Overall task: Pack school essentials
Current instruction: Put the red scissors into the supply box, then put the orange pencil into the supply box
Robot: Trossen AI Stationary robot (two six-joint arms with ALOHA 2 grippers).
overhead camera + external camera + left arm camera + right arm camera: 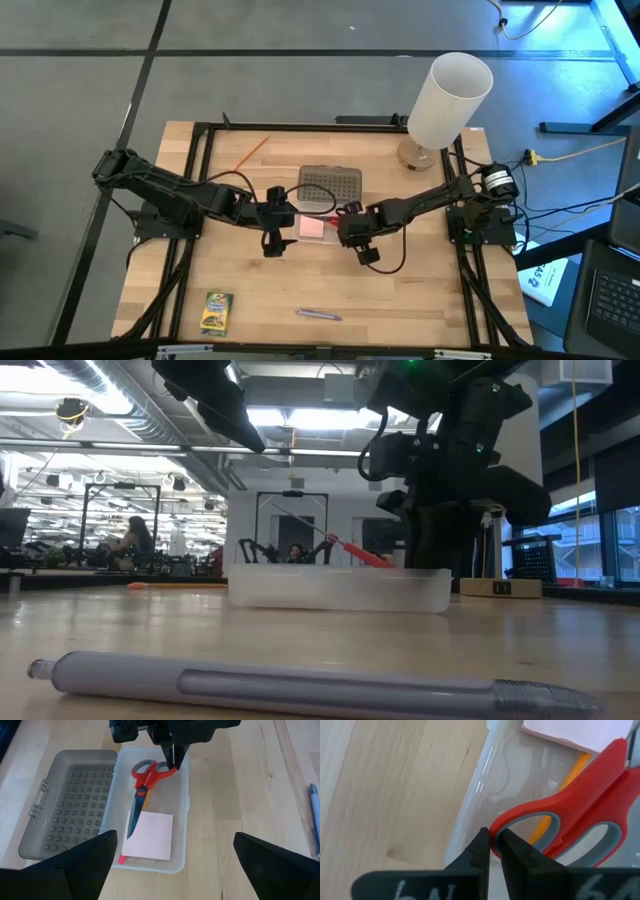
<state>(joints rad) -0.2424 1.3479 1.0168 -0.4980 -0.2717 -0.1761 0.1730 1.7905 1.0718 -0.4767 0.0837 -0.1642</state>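
Note:
A clear case [182, 820] lies mid-table, and its grey dimpled lid [70, 800] is folded open beside it. Inside lie the pink sticky-note pad and one orange pencil [572, 767], with the red-handled scissors [145, 777] above them. My right gripper [494, 845] is at the case's right end, shut on the scissors' handle. Just left of the case, my left gripper [175, 870] hovers open and touches nothing. The second orange pencil [250, 152] lies far left. The crayon box [215, 312] and the purple pen [318, 314] lie near the front edge. My right gripper pinches the rim of one handle ring [520, 822] of the scissors, with one finger inside the ring and one outside. It comes from above, pointing down. The scissors sit tilted: the red handle [355, 552] is low at the case's rim and the blades [133, 817] slant up above the case.
A tall white cylinder [450, 98] stands at the far right corner of the table. A black frame [200, 180] runs around the tabletop. Bare wood lies between the case and the front edge. The pen [300, 685] fills the low view's foreground.

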